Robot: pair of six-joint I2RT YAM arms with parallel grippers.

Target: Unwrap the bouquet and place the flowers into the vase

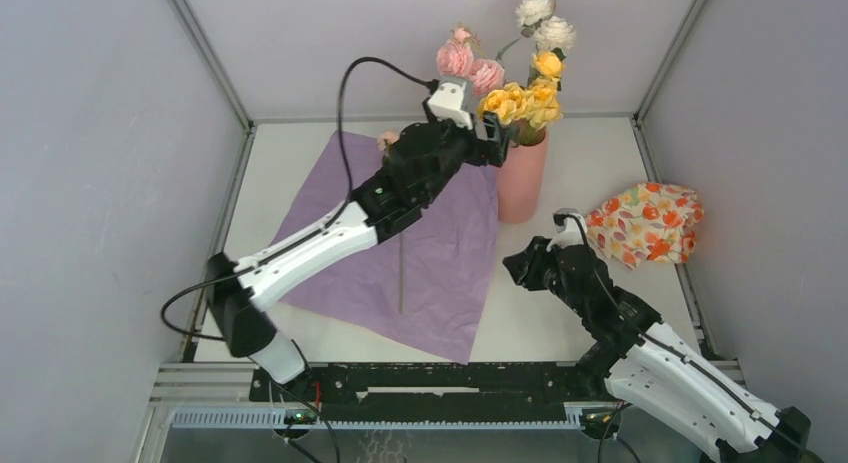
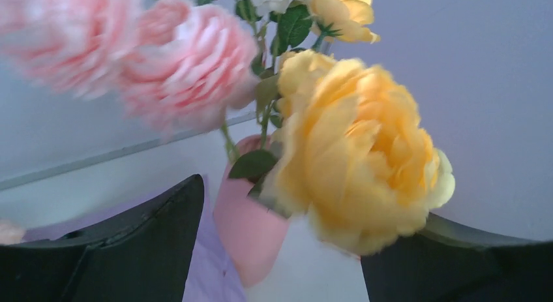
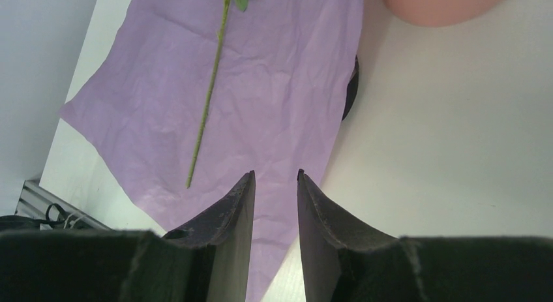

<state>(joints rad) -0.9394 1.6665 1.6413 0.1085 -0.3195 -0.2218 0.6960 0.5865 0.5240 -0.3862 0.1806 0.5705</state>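
Purple paper flat on worktop, 1 green stem lying on it. L gripper spread wide, up beside yellow blooms of the flowers, which stand in the vase, centre-back. R gripper low over paper edge, narrow gap btwn fingers, empty. Orange-flowered cloth bundle far R.

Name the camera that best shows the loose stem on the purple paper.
Right wrist view: the stem lies unobstructed across the purple paper, though its head is out of frame. The top view shows its lower end below the left arm and a bit of its pink bloom above it. The left wrist view misses it.
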